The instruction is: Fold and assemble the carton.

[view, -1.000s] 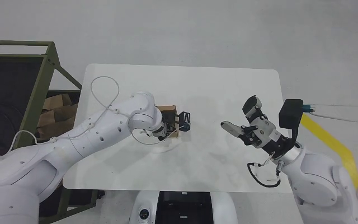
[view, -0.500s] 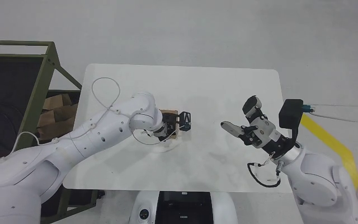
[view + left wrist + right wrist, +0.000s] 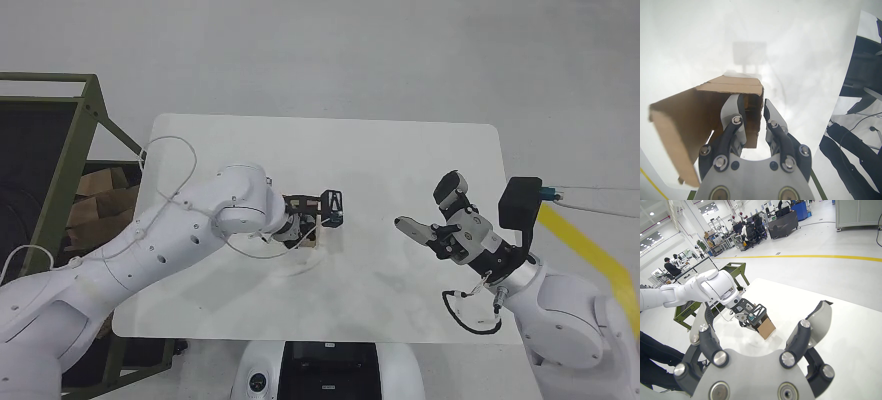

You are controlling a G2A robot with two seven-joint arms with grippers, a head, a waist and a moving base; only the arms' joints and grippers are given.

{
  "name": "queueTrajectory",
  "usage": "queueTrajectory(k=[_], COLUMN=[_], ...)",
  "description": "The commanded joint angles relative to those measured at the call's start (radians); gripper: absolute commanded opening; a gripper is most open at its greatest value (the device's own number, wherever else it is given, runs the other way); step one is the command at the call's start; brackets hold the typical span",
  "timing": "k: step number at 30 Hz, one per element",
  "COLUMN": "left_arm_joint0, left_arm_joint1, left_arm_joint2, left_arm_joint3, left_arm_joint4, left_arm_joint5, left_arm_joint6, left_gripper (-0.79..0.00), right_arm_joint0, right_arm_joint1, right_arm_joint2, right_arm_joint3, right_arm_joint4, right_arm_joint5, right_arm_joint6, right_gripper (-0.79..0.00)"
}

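A small brown carton (image 3: 687,113) stands under my left gripper (image 3: 753,104), which is partly open around one of its walls, one finger inside the open end and the other outside. From above, the carton (image 3: 311,237) peeks out under the left gripper (image 3: 303,228) at the table's middle left. In the right wrist view the carton (image 3: 767,329) stands upright on the tabletop, with a shadow beside it. My right gripper (image 3: 430,215) stands open over the right part of the table, apart from the carton; its fingers (image 3: 705,317) are spread wide with nothing between them.
The white table (image 3: 330,150) has bare room between the two arms. A green cart (image 3: 95,110) holding flat cardboard pieces (image 3: 95,205) stands off the left edge. A black box (image 3: 520,205) sits at the right edge.
The left arm's wrist has turned and shifted slightly up and away from me without the carton, which is now mostly hidden under the gripper. The right arm has not moved.
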Motion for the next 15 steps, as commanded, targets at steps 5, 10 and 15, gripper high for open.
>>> queueTrajectory(k=[5, 10, 15], left_arm_joint0=[0.077, 0.185, 0.341], left_arm_joint1=[0.061, 0.122, 0.182], left_arm_joint2=[-0.120, -0.273, -0.461], left_arm_joint3=[-0.143, -0.259, -0.325], left_arm_joint4=[0.029, 0.035, 0.034], left_arm_joint5=[0.051, 0.090, 0.114], left_arm_joint6=[-0.001, 0.050, 0.172], left_gripper=[-0.486, -0.508, -0.517], right_arm_joint0=[0.000, 0.000, 0.000], right_arm_joint1=[0.000, 0.000, 0.000], right_arm_joint2=[0.000, 0.000, 0.000], right_arm_joint3=[0.000, 0.000, 0.000], right_arm_joint4=[0.000, 0.000, 0.000], right_arm_joint5=[0.000, 0.000, 0.000], right_arm_joint6=[0.000, 0.000, 0.000], right_gripper=[0.000, 0.000, 0.000])
